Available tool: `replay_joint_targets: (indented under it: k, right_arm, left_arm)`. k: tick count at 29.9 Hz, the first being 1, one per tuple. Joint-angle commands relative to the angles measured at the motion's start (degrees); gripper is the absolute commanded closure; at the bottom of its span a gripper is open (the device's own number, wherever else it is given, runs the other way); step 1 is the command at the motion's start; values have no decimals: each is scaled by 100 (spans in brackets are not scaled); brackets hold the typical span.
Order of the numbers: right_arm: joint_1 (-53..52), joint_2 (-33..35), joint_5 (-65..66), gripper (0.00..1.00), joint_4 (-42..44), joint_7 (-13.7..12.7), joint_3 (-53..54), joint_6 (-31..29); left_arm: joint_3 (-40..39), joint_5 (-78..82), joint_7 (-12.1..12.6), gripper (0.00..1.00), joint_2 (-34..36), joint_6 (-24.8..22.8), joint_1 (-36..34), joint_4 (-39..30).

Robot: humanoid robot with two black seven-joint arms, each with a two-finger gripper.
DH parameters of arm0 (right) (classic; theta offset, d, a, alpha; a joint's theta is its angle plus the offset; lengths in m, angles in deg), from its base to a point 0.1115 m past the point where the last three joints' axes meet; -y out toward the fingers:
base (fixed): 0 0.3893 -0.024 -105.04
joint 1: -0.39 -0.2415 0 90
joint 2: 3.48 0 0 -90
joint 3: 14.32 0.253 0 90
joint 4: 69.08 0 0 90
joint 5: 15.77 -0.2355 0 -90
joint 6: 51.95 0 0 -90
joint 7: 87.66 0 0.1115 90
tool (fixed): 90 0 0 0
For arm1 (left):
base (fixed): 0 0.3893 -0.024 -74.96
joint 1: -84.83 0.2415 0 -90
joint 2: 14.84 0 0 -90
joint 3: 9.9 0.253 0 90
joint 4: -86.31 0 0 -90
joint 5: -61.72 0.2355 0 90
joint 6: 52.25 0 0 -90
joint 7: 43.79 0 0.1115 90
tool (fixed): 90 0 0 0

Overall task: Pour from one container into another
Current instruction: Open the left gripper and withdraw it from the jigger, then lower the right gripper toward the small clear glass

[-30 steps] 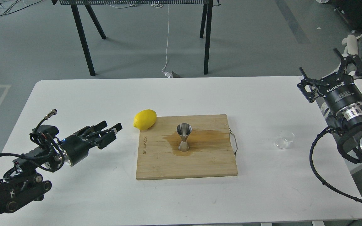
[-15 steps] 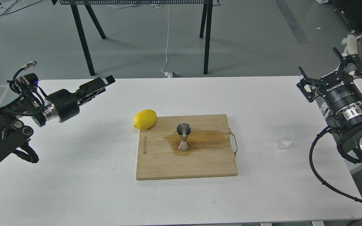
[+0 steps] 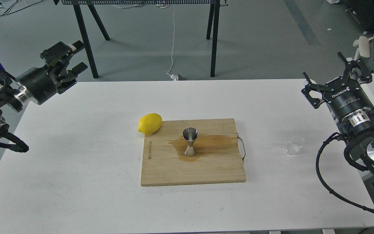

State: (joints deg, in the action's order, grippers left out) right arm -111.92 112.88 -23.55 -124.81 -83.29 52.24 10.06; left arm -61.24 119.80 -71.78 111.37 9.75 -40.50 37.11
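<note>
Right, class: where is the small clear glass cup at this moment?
In the head view, the small clear glass cup stands on the white table, to the right of the wooden cutting board and its metal handle, near the right tool, untouched.

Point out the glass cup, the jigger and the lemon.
glass cup [image 3: 294, 145]: head view, on its clear wall.
jigger [image 3: 190, 140]: head view, just above its narrow waist.
lemon [image 3: 150, 123]: head view, middle of its yellow skin.
</note>
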Motion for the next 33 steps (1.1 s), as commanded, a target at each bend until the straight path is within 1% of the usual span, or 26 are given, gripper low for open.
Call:
replay_joint_targets:
  k: [1,5,9,12,16,17,20,23,26,29,33]
  right_arm:
    - [-10,-60,-30,1,1,12,77,-1]
    - [43,-236,-205,1,-131,-23,304,-1]
    - [349,-245,-1074,1,-272,-76,296,-1]
    - [709,-245,-1594,1,-657,-146,314,-1]
    - [1193,-219,-1884,2,-1132,-137,410,-1]
    - [1290,-201,-1963,2,-1264,-137,419,126]
    - [1667,-157,-2245,2,-1904,-129,489,767]
    - [2106,-157,-2245,2,-2511,-94,761,1443]
    - [2546,-209,-2245,2,-2925,-67,1104,1980]
    - [2758,-236,-2254,2,-3040,-58,1210,2332]
    - [2811,-236,-2263,2,-2979,-41,1246,2702]
  left_arm:
    - [-25,-103,-1,8,-27,0,-18,25]
    - [-25,-392,-1,8,-18,0,-9,34]
    - [10,-587,-1,5,-27,0,43,34]
    - [45,-595,-1,5,-44,0,79,34]
    - [63,-587,-1,5,-53,0,105,34]
    - [72,-587,-1,5,-53,0,131,42]
    - [72,-587,-1,5,-79,0,210,42]
    - [72,-569,-1,5,-202,0,237,60]
    - [72,-560,-1,5,-238,0,263,104]
    - [72,-560,-1,5,-238,0,307,113]
    - [72,-560,-1,5,-238,0,333,113]
